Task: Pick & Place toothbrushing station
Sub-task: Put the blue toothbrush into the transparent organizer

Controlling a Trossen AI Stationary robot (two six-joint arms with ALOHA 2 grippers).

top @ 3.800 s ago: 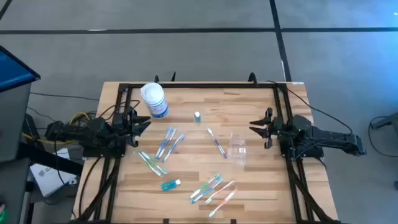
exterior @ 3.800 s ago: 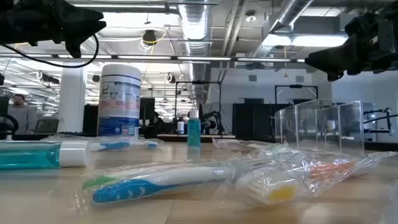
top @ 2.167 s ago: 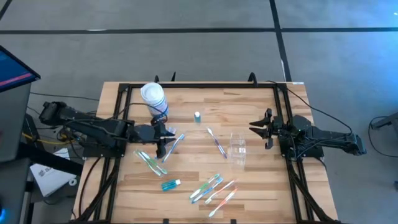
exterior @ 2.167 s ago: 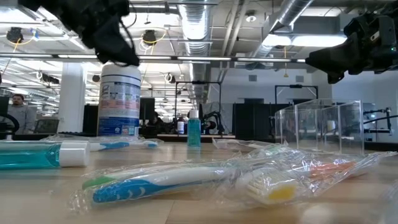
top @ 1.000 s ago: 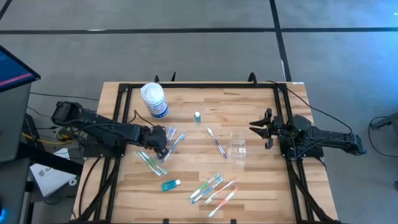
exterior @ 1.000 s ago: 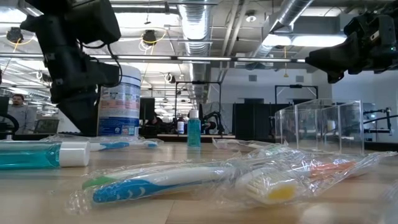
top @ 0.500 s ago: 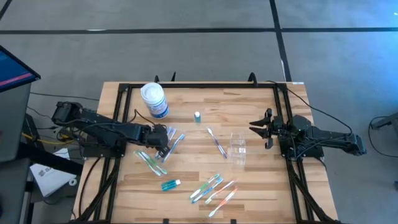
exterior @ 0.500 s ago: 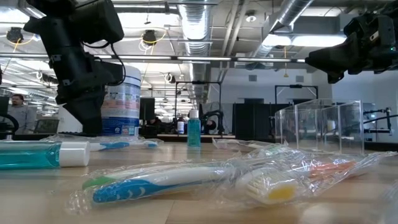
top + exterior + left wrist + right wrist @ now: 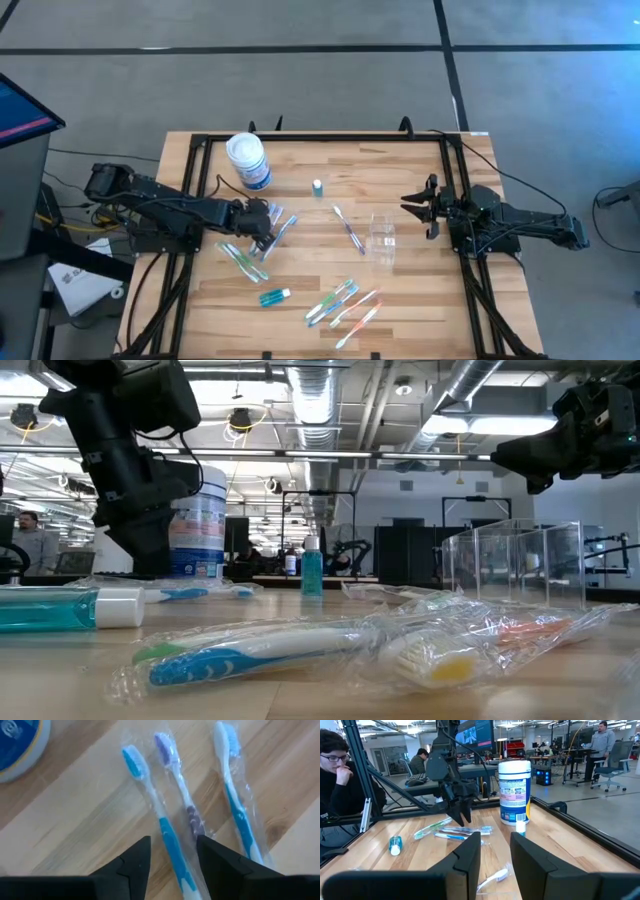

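Three wrapped toothbrushes (image 9: 278, 225) lie left of centre, and my left gripper (image 9: 263, 222) is low over them. In the left wrist view its fingers (image 9: 131, 865) stand open on either side of the blue toothbrush (image 9: 150, 795), with a purple one (image 9: 175, 775) and a light blue one (image 9: 232, 795) beside it. A clear cup (image 9: 383, 236) stands right of centre. My right gripper (image 9: 418, 207) waits open at the right edge, holding nothing. More toothbrushes (image 9: 345, 303) lie at the front, green ones (image 9: 243, 260) and a teal tube (image 9: 274, 296) at the front left.
A white canister with a blue label (image 9: 248, 160) stands at the back left, close to the left arm. A small upright teal tube (image 9: 317, 188) and a lone toothbrush (image 9: 348, 228) sit mid-table. Black rails (image 9: 196, 170) frame the table. A person (image 9: 340, 775) sits beyond it.
The left arm has reached from the left edge to the three toothbrushes and lowered. In the last second it barely shifted. The right arm has not moved.
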